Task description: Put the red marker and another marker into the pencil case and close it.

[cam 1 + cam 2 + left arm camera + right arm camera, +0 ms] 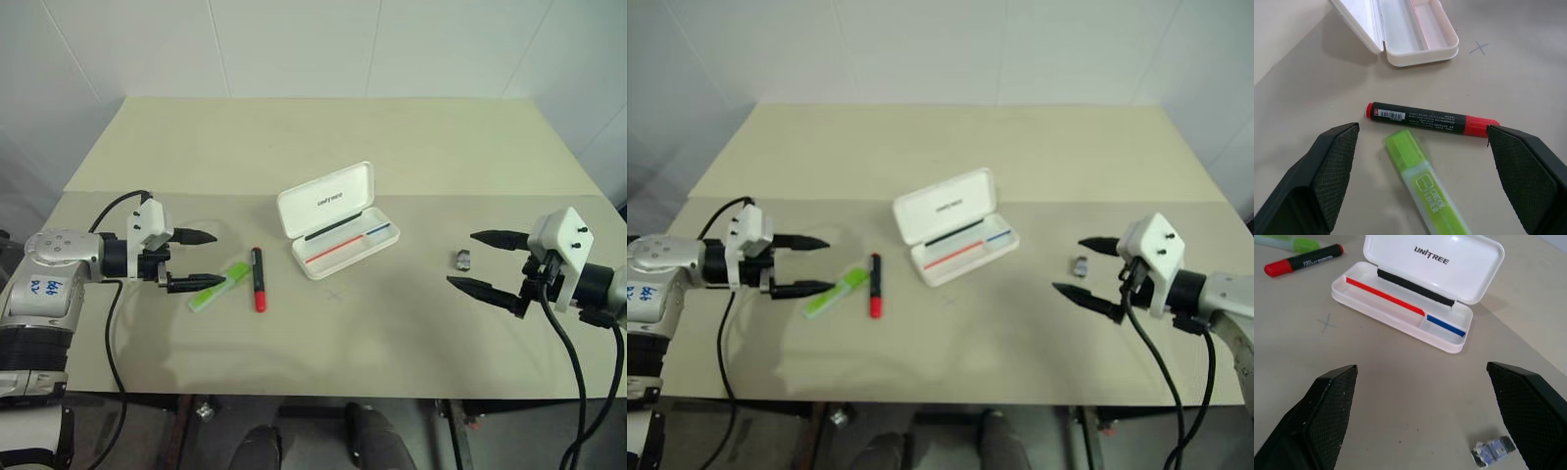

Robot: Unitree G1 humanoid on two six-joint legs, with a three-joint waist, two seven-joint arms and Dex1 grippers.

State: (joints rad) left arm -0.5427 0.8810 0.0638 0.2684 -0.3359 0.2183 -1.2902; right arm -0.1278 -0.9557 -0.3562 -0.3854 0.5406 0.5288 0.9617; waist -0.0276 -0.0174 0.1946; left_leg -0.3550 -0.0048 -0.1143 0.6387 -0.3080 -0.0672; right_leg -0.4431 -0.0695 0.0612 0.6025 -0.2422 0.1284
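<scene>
Beige table point(411, 147) against white wall; pencil case point(338, 233) near centre, lid propped open, tray empty, ready to receive. Red marker point(258, 279) and green marker point(219, 287) flat just left of case, side by side, neither held. Left gripper point(191, 259) beside green marker, fingers spread for a pick. Right gripper point(480, 260) well right of case, spread, empty, small dark object point(463, 259) close by

Left claw point(193, 260) wide open, hovering beside the green marker point(219, 287); red marker point(258, 279) lies just beyond, close alongside it, tight gap between them. Pencil case point(338, 234) open mid-tabletop point(323, 137), raised lid blocks the far side, near side free. Bare tabletop between markers and case. Small dark object point(463, 260) sits near the open right claw point(484, 261).
</scene>
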